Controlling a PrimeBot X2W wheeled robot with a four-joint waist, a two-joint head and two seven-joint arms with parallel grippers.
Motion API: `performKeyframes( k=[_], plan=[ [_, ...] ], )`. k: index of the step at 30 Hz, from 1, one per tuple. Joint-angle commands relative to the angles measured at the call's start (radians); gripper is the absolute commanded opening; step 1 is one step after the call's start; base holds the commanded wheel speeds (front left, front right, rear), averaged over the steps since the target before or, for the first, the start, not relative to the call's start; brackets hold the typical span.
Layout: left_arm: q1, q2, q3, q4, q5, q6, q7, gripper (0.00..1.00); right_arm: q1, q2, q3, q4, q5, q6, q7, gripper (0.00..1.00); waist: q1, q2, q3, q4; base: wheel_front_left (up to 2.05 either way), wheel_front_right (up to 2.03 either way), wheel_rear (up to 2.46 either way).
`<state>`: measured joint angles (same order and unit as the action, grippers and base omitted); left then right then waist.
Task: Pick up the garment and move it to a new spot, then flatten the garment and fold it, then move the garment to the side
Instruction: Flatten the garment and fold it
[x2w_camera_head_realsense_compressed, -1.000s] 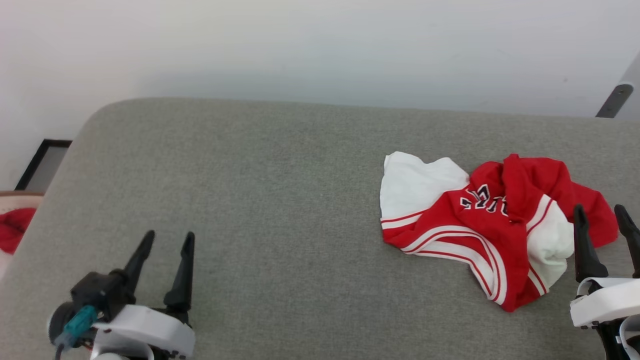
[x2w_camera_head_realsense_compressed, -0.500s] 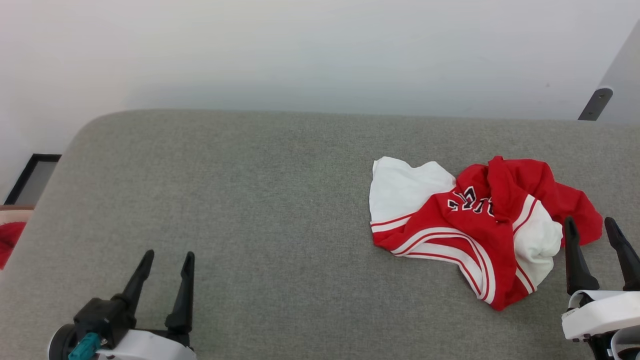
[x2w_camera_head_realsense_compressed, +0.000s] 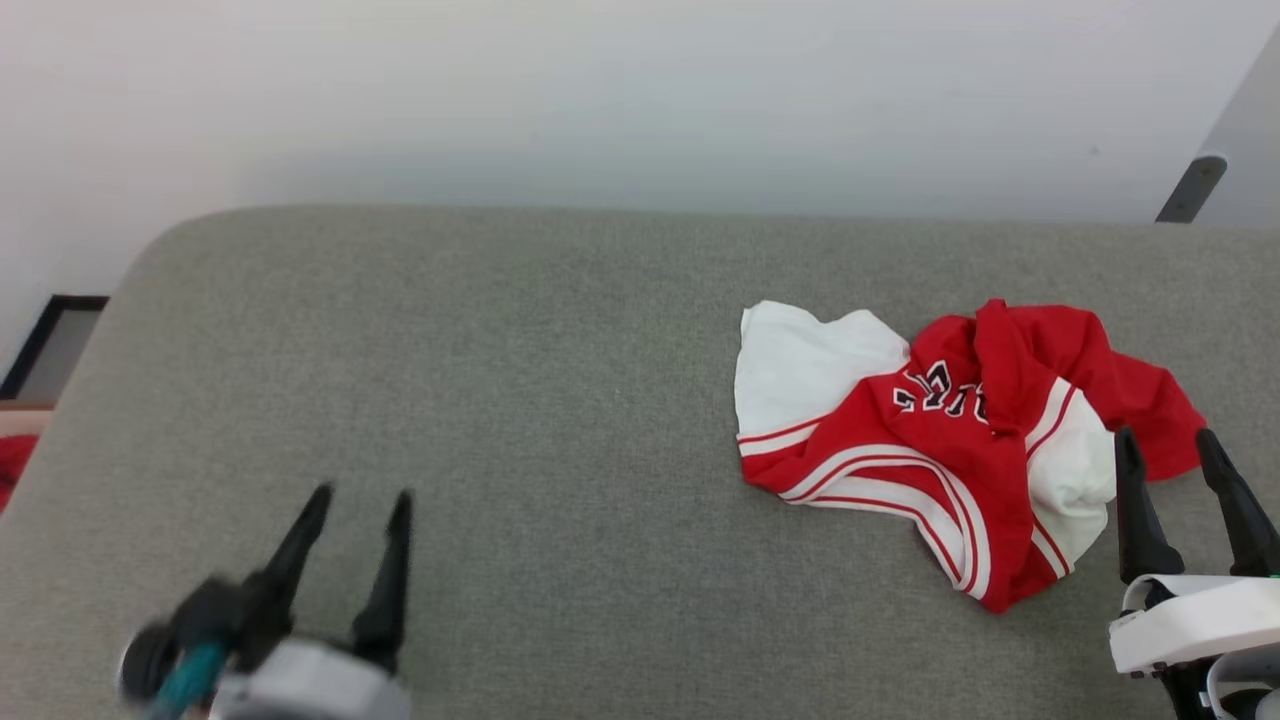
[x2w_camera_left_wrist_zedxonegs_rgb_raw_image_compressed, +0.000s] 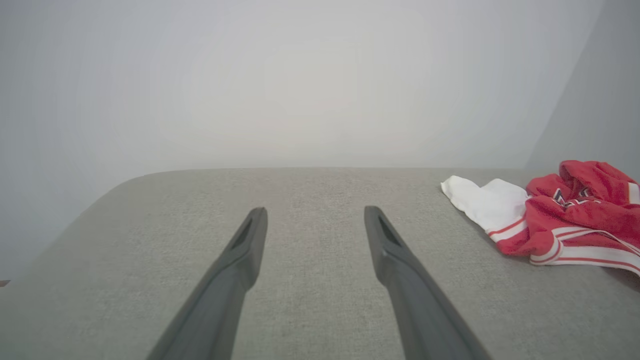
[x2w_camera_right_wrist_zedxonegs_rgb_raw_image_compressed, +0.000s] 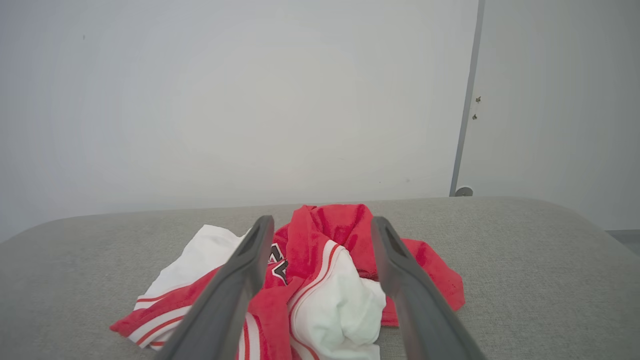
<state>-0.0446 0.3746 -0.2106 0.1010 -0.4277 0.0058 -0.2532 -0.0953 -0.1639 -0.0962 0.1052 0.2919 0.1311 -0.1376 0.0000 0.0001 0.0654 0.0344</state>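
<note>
The garment (x2w_camera_head_realsense_compressed: 950, 430), a red jersey with white sleeves, striped trim and black lettering, lies crumpled on the right part of the grey cushion (x2w_camera_head_realsense_compressed: 550, 400). My right gripper (x2w_camera_head_realsense_compressed: 1165, 455) stands open at its near right edge, fingers apart and empty. In the right wrist view the garment (x2w_camera_right_wrist_zedxonegs_rgb_raw_image_compressed: 320, 280) lies just beyond the right gripper (x2w_camera_right_wrist_zedxonegs_rgb_raw_image_compressed: 322, 225), between and ahead of the fingers. My left gripper (x2w_camera_head_realsense_compressed: 360, 510) is open over bare cushion at the lower left, blurred. The left wrist view has the left gripper (x2w_camera_left_wrist_zedxonegs_rgb_raw_image_compressed: 315, 215) open and the garment (x2w_camera_left_wrist_zedxonegs_rgb_raw_image_compressed: 555, 220) far to the right.
A pale wall rises behind the cushion. A small red scrap (x2w_camera_head_realsense_compressed: 12, 465) lies past the cushion's left edge, beside a dark frame (x2w_camera_head_realsense_compressed: 45, 335) on the floor. A grey door edge with a stopper (x2w_camera_head_realsense_compressed: 1195, 185) is at the upper right.
The head camera has shifted, so the whole picture slid. The left gripper has moved slightly forward and right and is now blurred. The garment lies as before.
</note>
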Motion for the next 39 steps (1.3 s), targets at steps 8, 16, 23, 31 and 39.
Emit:
performKeyframes(
  k=[8, 16, 23, 31, 39],
  plan=[
    [-0.359, 0.018, -0.096, 0.066, 0.011, -0.098, 0.179, 1.00, -0.043, 0.028, 0.020, 0.011, 0.019, -0.001, -0.030, 1.00, 0.0000, -0.0001, 0.085, -0.049, 0.00, 0.00, 0.00],
    [-0.789, -0.014, -0.278, 0.332, -0.165, -0.137, 0.525, 1.00, -0.127, 0.056, 0.060, 0.056, 0.039, 0.000, -0.080, 1.00, 0.0000, -0.0001, 0.215, -0.166, 0.00, 0.00, 0.00],
    [-1.003, 0.029, -0.461, 0.506, -0.438, -0.136, 0.934, 1.00, -0.180, 0.075, 0.089, 0.119, 0.066, 0.000, -0.116, 1.00, 0.0000, -0.0001, 0.291, -0.265, 0.00, 0.00, 0.00],
    [-1.074, 0.029, -0.542, 0.604, -0.552, -0.136, 1.097, 1.00, -0.227, 0.093, 0.114, 0.152, 0.085, 0.000, -0.128, 1.00, 0.0000, -0.0001, 0.340, -0.329, 0.00, 0.00, 0.00],
    [-1.038, 0.000, -0.582, 0.682, -0.667, -0.136, 1.153, 1.00, -0.240, 0.101, 0.112, 0.138, 0.086, 0.000, -0.128, 1.00, 0.0000, -0.0001, 0.354, -0.349, 0.00, 0.00, 0.00]
  ],
)
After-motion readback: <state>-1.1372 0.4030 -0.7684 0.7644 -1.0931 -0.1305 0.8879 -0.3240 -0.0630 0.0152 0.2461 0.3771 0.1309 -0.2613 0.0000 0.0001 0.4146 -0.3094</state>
